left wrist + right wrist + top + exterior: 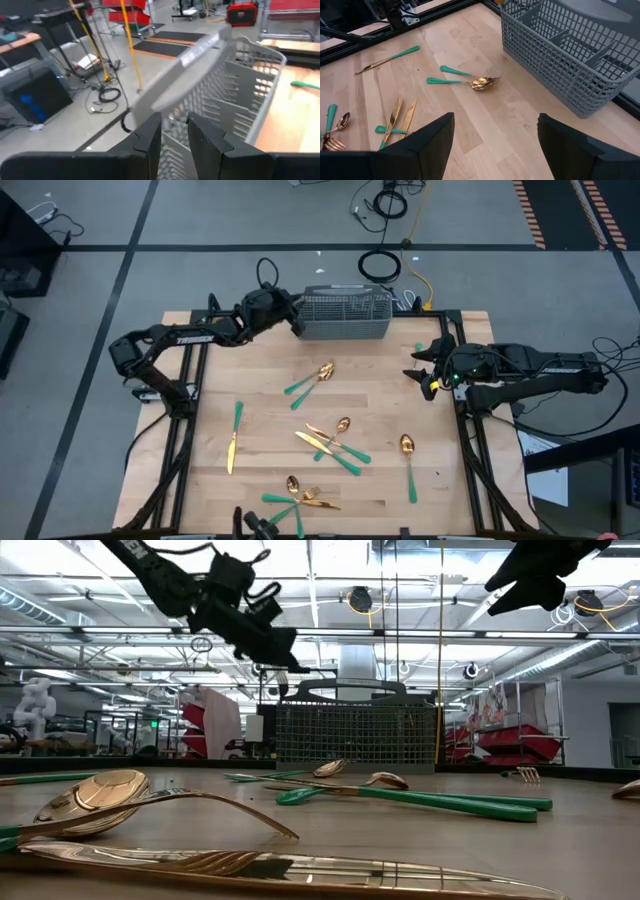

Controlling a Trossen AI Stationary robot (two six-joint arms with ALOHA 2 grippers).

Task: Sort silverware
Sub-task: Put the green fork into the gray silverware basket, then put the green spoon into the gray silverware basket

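Our left pincer (297, 321) hovers over the caddy (345, 317), fingers narrowly apart and empty, seemingly after a drop. Our right pincer (418, 363) waits wide apart. The silverware (335, 445) lies scattered on the counter (270, 420), unsorted

Bright, even overhead light falls on the bench (270, 405) with soft, faint shadows. In the low view, ceiling lamps glare at the top and the nearest cutlery (150, 805) blurs. The caddy handle (200, 55) is smeared in the left wrist view.
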